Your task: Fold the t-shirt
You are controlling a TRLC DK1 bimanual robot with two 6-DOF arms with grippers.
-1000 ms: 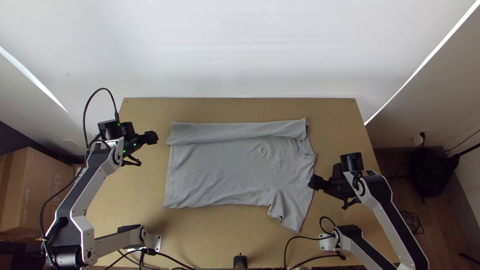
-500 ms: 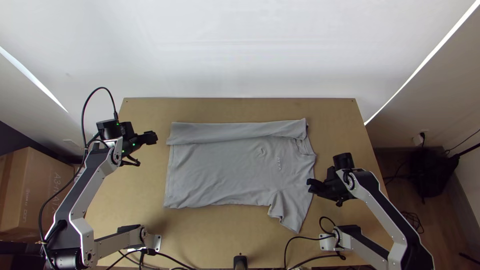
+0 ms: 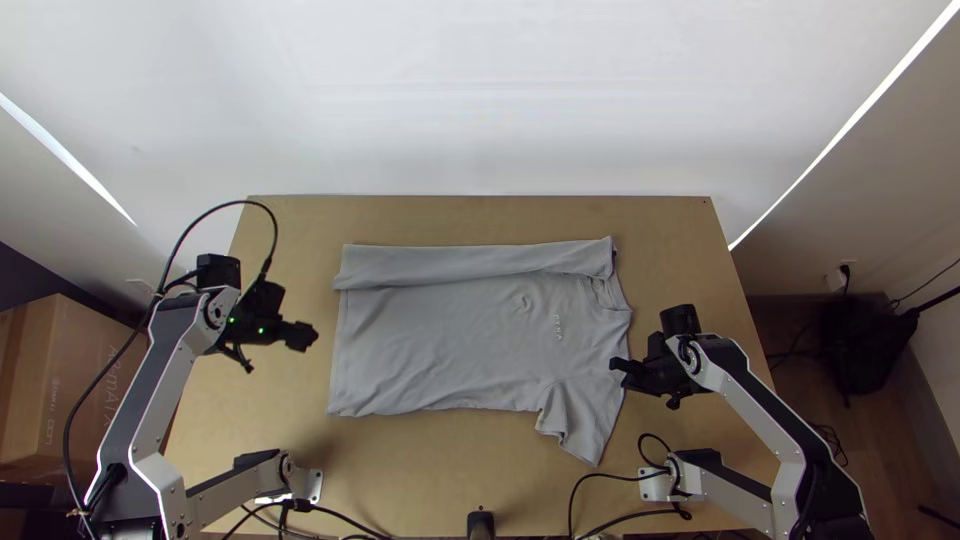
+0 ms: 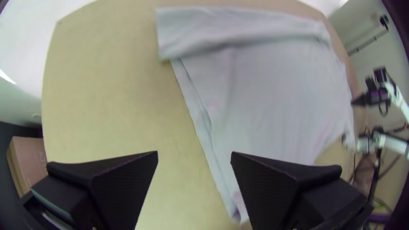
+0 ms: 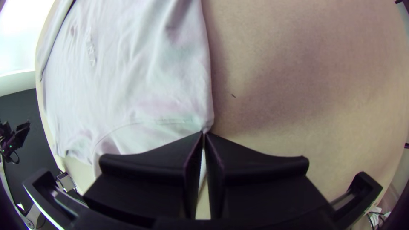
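My left hand is wide open, with nothing in it. I have it over the bare part of the wooden surface, at nine o'clock from the t-shirt and a bit apart from it. It points to about four o'clock, so its fingers aim at the shirt. My left arm comes up from eight o'clock and leans toward one o'clock. Then it bends at the wrist. A black cable makes a big loop over that bend.

My right hand is closed, with its two tips pinched together on the edge of the shirt near the shoulder. That is between three and four o'clock from the shirt's middle. This hand points to about nine o'clock. My right arm reaches in from four o'clock, slanting up to ten or eleven o'clock, with a bend at the elbow.

The t-shirt is grey and lies flat in the middle of the surface. A long strip at twelve o'clock is folded over onto the rest. The neck hole is at two o'clock. One sleeve sticks out between four and five o'clock, with small creases in it.
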